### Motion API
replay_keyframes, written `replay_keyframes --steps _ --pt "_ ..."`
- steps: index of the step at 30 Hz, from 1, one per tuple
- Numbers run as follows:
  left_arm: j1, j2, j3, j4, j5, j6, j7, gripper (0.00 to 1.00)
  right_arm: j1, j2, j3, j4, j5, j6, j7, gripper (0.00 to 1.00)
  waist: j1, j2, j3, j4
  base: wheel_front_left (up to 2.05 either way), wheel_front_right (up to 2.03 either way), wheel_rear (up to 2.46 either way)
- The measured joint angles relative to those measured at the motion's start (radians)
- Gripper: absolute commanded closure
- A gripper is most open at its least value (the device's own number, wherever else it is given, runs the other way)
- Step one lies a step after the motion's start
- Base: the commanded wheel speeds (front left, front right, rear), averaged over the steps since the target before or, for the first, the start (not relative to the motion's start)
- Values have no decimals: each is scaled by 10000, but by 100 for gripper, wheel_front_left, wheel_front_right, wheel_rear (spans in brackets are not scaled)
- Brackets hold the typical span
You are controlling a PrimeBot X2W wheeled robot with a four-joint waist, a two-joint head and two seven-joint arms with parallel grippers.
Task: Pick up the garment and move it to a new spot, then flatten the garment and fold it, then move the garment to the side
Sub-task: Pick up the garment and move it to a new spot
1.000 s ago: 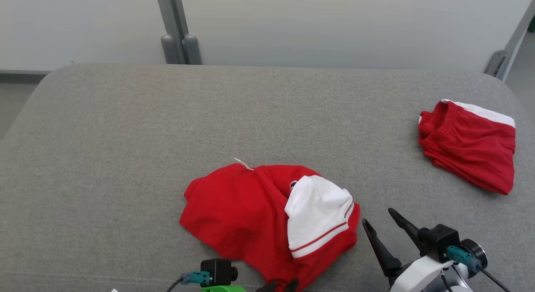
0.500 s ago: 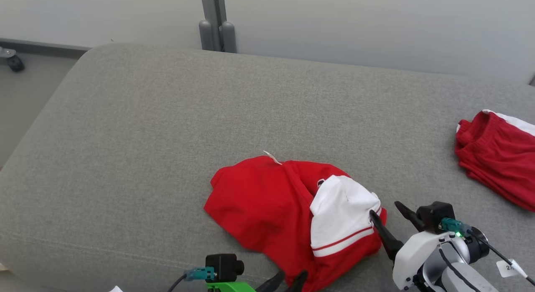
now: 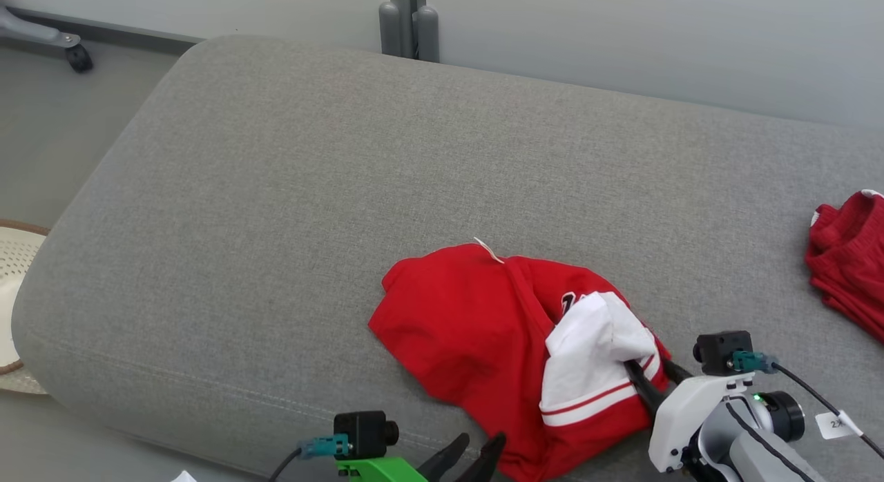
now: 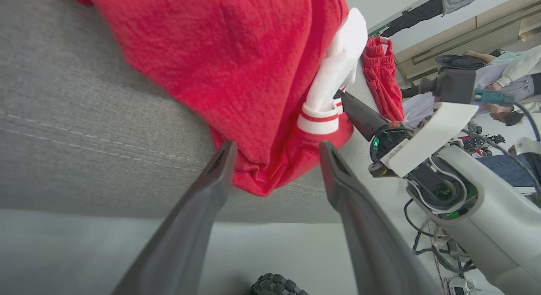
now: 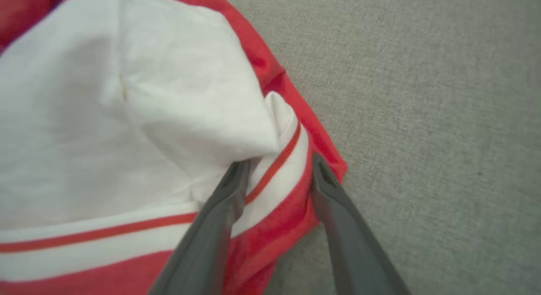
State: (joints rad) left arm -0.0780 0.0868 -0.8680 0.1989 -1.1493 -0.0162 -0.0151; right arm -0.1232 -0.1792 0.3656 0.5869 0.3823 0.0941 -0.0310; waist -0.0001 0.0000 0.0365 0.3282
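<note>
While the right gripper (image 5: 279, 161) stood nearer, its parted jaws astride the white cuff (image 5: 281, 117) of the shirt (image 3: 456, 323) but not pinching it, the left gripper (image 3: 480, 438) gaped open beside the hem (image 4: 253, 181).

Head high over cushion (image 3: 276, 192); both wrists near garment (image 3: 449, 316).

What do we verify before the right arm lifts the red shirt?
1. Right gripper jaws astride the white striped cuff of the crumpled red-and-white cloth garment: ok.
2. Jaws clamped on the cuff: not ok, they stand apart.
3. Left gripper jaws open: ok.
4. Left jaws clear of the garment's near edge: cannot tell.
5. Bare grey fabric cushion free for a new spot: ok.
6. Red fabric shorts apart from the garment: ok.
</note>
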Motion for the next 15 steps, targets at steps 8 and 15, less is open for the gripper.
replay_keyframes --steps 8,15 --pt "6 79 276 -58 -44 94 -140 0 -197 249 58 75 798 228 -38 100 0 0 -190 38 0 0 0" --pt "98 171 359 -81 -159 178 -213 0 -1176 410 240 -1195 2161 303 56 100 0 0 -635 -24 0 0 0"
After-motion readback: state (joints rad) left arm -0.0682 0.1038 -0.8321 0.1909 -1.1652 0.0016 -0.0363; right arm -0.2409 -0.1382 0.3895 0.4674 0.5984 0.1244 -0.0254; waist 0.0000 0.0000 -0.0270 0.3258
